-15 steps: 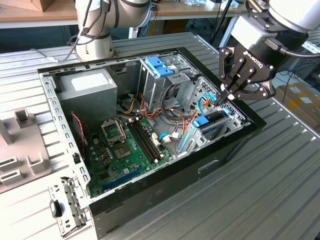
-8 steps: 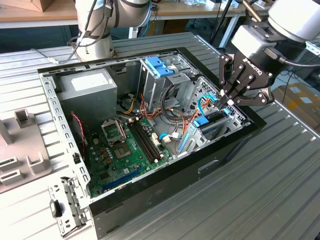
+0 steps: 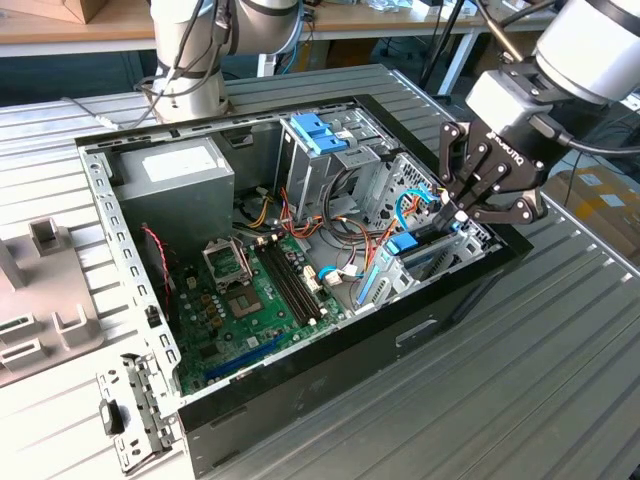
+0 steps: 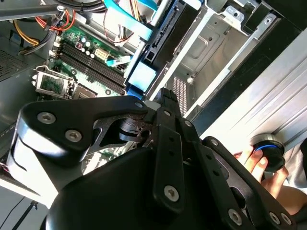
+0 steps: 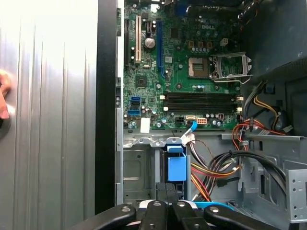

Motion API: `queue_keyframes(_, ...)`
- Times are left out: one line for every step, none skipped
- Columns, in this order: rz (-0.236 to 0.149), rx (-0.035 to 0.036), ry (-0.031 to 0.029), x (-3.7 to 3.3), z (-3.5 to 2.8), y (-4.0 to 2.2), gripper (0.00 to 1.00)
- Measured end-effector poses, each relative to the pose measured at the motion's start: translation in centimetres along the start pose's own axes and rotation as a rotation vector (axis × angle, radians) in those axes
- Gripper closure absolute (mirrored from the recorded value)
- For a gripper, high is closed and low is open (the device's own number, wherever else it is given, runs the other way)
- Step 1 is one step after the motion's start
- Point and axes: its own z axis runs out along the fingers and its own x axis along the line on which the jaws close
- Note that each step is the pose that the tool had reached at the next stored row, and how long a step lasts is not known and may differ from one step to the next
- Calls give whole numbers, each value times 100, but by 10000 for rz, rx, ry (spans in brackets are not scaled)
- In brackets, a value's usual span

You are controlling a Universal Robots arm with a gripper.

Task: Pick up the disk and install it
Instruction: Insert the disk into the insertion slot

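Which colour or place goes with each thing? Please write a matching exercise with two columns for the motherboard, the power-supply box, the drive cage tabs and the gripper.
Things:
1. motherboard
2. power-supply box
3. drive cage tabs
4. gripper

Colour or place:
A. light blue
B. black, at the exterior view's right
C. green
D. grey with a white sticker

Pairs: 1-C, 2-D, 3-A, 4-B

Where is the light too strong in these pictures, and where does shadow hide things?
First wrist view: glare washes the ribbed metal table nearly white, while the power supply lies in deep shadow. Second wrist view: the table glares too. Exterior view: light is even, with soft shadow inside the computer case.
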Motion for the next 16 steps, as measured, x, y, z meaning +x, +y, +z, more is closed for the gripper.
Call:
queue_keyframes(2, -14, 2, 1, 3, -14, 89)
queue_keyframes(3, -25, 1, 1, 6, -31, 89)
queue_keyframes(4, -40, 0, 2, 8, -59, 89)
queue_keyframes(4, -48, 2, 2, 8, -77, 89)
queue_keyframes(5, -54, 1, 2, 8, -93, 89)
queue_keyframes(7, -68, 2, 3, 6, -130, 89)
queue_keyframes(7, -72, 1, 3, 4, -152, 89)
queue_keyframes(8, -74, 0, 3, 3, -166, 89)
queue_keyframes(8, -77, 1, 3, 1, -190, 89)
queue_keyframes(8, -80, 0, 4, -1, -207, 89)
queue_keyframes(8, -83, 1, 4, -3, -231, 89)
queue_keyframes(9, -87, 1, 4, -5, -253, 89)
queue_keyframes(8, -88, 0, 3, -6, -269, 89)
queue_keyframes(9, -91, 1, 3, -7, -287, 89)
queue_keyframes(9, -94, 1, 4, -10, -312, 89)
queue_keyframes(10, -97, 1, 4, -11, -328, 89)
